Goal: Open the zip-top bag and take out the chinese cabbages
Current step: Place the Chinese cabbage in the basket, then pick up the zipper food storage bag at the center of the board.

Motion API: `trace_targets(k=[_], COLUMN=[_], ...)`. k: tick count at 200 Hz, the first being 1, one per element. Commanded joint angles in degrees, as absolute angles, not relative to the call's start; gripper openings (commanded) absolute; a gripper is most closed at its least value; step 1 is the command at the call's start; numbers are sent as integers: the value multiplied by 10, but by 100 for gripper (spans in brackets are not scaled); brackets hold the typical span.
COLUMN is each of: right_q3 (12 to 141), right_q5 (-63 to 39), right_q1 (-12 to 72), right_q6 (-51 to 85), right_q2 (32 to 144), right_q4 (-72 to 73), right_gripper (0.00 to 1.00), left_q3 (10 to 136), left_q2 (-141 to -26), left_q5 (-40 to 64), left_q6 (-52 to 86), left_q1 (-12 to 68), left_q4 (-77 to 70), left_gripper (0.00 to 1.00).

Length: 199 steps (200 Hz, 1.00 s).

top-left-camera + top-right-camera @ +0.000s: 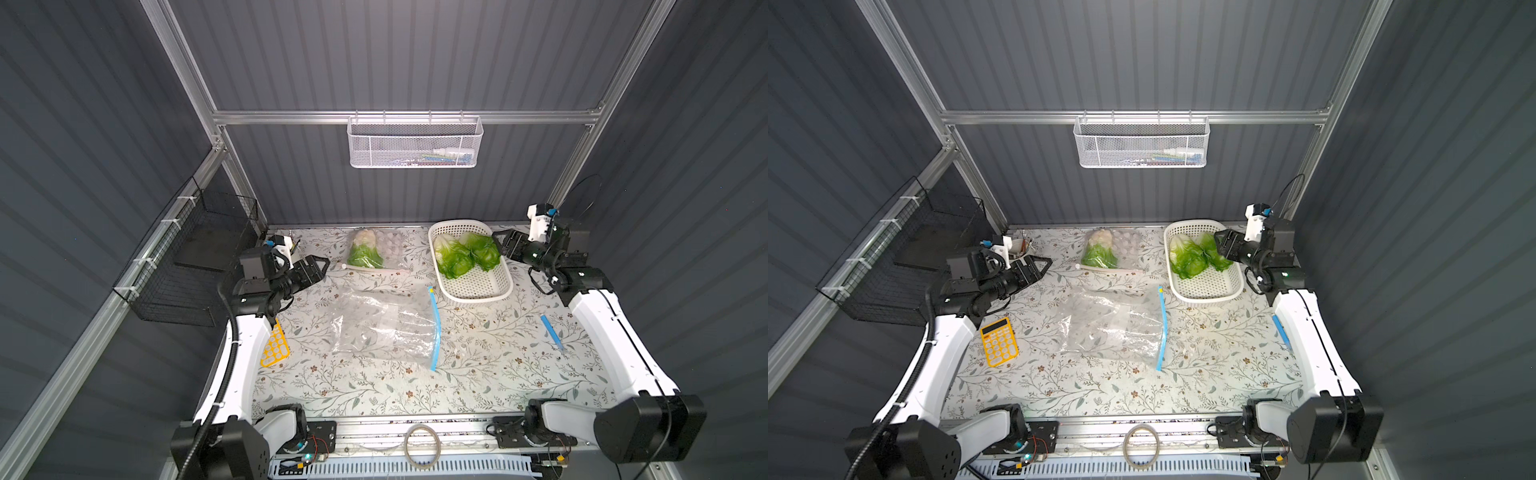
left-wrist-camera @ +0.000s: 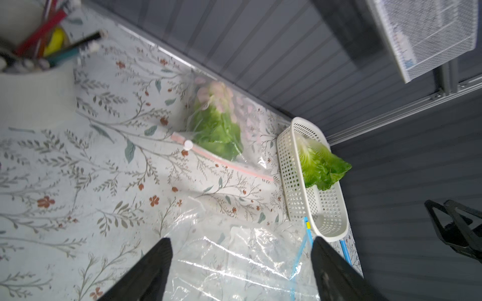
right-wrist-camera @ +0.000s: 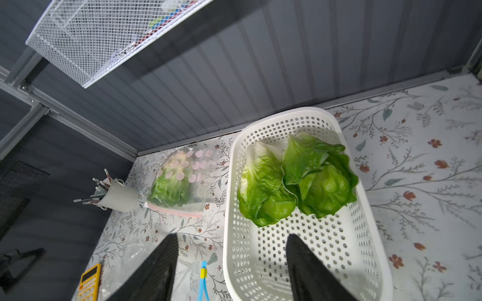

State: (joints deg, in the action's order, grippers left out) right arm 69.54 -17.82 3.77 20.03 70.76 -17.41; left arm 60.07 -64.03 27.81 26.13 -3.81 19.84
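Two chinese cabbages (image 1: 453, 257) (image 3: 323, 182) lie side by side in the white perforated basket (image 1: 478, 296) at the back right. A third cabbage (image 1: 365, 253) sits inside a pink-zipped bag (image 2: 224, 163) at the back, printed with pale round dots. A flat, crumpled zip-top bag (image 1: 382, 328) with a blue zip lies mid-table with nothing inside. My right gripper (image 3: 232, 237) hangs open and holds nothing, over the basket's edge beside the cabbages. My left gripper (image 2: 241, 241) is open wide at the back left, above the table and apart from both bags.
A yellow calculator (image 1: 999, 340) lies by my left arm. A pen cup (image 3: 120, 198) stands in the back left corner. A blue strip (image 1: 552, 330) lies near my right arm. A black wire basket (image 1: 187, 266) hangs left, and a white mesh basket (image 1: 415, 141) hangs on the back rail.
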Motion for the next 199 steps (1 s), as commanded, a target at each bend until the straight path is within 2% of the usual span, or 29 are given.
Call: trace_targets(k=[1,15,84,123,151,199], right_q3=[722,738,863,923,977,1059], right_q5=[-126,-112,-51,6,-6,-31], right_q1=[80,108,237,316,347,378], right_q6=[138,120,40,-13,-38,-80], right_q2=[703,706,797,879,954,1074], right_q4=[-219,-241,-332,-352,-377,-409], right_gripper=[69,71,76,77,76,69], left_q3=[637,635,513,513,504,495], left_q2=[-612,-598,-544,-539,-528,-529], left_q5=[276,271,193,71,63,76], left_q6=[233,208,165,166,165,170], left_q1=[-41,-41,-41,-41,-41,-41], left_q4=[176,168,103,145,144,144], left_gripper=[92,100,100,99,99,97])
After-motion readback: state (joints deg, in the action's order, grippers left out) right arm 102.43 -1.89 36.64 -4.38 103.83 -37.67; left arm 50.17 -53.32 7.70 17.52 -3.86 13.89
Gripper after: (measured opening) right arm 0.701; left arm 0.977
